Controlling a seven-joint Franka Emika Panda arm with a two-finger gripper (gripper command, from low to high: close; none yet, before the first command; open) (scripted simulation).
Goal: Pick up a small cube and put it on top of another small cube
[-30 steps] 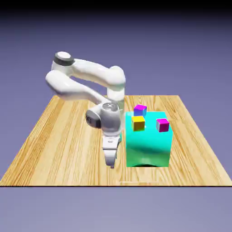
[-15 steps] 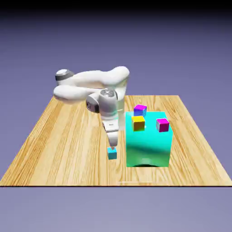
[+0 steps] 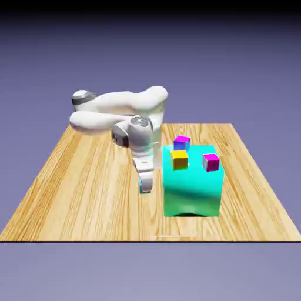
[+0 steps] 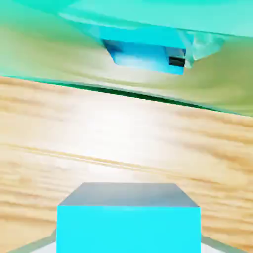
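Note:
The small cube (image 4: 128,217), cyan-blue, fills the bottom of the hand view between my fingertips. In the exterior view only a cyan sliver of the small cube (image 3: 140,183) shows beside the fingers. My gripper (image 3: 145,187) is shut on it, pointing down, close to the left face of the big teal block (image 3: 193,191). The other small cube (image 3: 182,142), magenta on top with blue-violet sides, sits at the back of the block's top, higher than my gripper and to the exterior view's right of it.
A yellow-orange cube (image 3: 179,159) and a pink-magenta cube (image 3: 210,161) also rest on the teal block's top. The block's shiny side (image 4: 54,54) mirrors the held cube. The wooden table (image 3: 76,176) spreads out to the exterior view's left.
The hand rose from its low reach near the table's front. The cyan cube showed under the fingertips half a second ago. The jaws have since shut on it, and the fingers mostly hide it.

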